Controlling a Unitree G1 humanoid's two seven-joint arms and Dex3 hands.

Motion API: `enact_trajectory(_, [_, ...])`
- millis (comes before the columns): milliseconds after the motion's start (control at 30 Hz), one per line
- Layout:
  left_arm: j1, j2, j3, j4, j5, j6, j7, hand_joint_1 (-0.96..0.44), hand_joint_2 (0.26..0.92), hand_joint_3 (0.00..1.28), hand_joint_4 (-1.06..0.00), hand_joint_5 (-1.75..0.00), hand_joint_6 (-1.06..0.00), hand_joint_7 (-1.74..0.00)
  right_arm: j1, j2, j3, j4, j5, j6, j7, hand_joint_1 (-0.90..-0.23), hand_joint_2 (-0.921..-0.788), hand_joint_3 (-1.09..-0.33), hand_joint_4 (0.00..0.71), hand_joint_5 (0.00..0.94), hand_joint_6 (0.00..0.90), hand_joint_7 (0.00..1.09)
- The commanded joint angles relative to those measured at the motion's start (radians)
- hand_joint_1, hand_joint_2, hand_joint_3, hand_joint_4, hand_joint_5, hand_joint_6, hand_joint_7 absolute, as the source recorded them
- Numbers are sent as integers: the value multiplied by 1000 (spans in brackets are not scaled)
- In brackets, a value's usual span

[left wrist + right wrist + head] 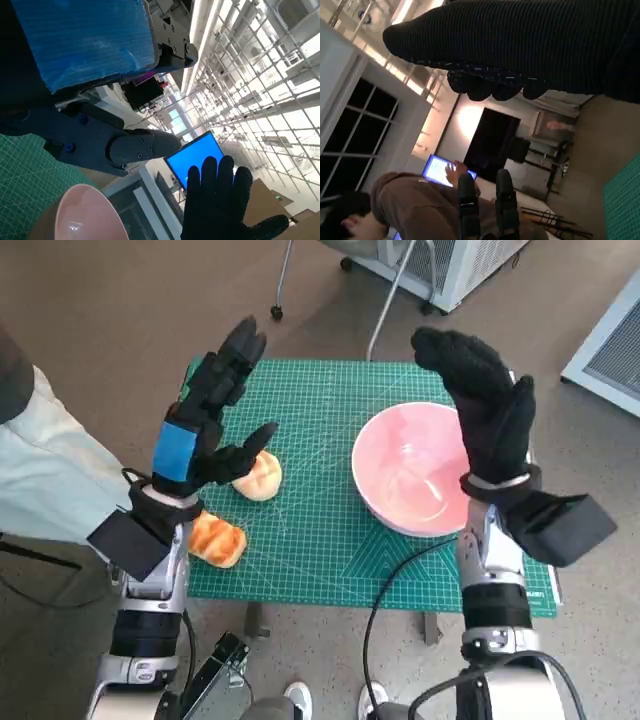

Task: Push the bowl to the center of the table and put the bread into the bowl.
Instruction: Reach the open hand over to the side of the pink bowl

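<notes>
Only the head view shows the whole green tabletop (330, 540): the pink bowl (405, 468) sits toward its right side, one bread roll (259, 476) lies left of centre and a second bread roll (217, 539) near the left front edge. The right wrist view instead catches a seated person (405, 210) at a lit laptop (440, 171). Both the left hand (213, 410) and the right hand (485, 405) are raised above the tabletop, fingers spread and holding nothing, the right over the bowl's far right rim.

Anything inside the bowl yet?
No bread in the bowl: the pink inside that shows is bare. Both rolls, one and the other, lie on the mat. The right hand hides the bowl's right side.
</notes>
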Motion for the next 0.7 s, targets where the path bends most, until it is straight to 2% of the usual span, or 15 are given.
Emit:
enact_trajectory(33, [-22, -8, -12, 9, 6, -17, -4, -446, 921, 313, -243, 0, -269, -88, 37, -17, 5, -10, -27, 5, -23, -614, -921, -805, 60, 271, -1, 635])
enact_trajectory(167, [-21, -12, -17, 16, 7, -23, -6, -432, 921, 305, -242, 0, -265, -94, 45, -42, 0, -1, -50, -12, -41, -612, -921, -805, 63, 260, -1, 619])
enact_trajectory(233, [-19, -12, -20, 17, 12, -26, -3, -428, 921, 303, -242, 0, -263, -97, 42, -66, -10, 27, -54, -27, -43, -607, -921, -806, 65, 255, -1, 605])
enact_trajectory(367, [-15, -9, -22, 16, 18, -26, 1, -425, 921, 301, -242, 0, -260, -102, 13, -142, -49, 150, -73, -68, -70, -574, -921, -834, 74, 245, -1, 586])
enact_trajectory(467, [-10, -5, -18, 16, 16, -26, 0, -426, 921, 300, -241, 0, -258, -106, -1, -181, -68, 219, -98, -78, -124, -559, -921, -867, 78, 242, -1, 582])
enact_trajectory(600, [-3, -3, -14, 11, 9, -24, -2, -430, 921, 294, -244, -1, -255, -114, -6, -213, -83, 275, -122, -62, -198, -554, -921, -908, 76, 243, -1, 575])
enact_trajectory(700, [3, -4, -12, 9, 6, -25, -1, -430, 921, 289, -246, -2, -252, -120, -4, -221, -94, 307, -120, -46, -232, -551, -921, -923, 71, 246, -1, 576])
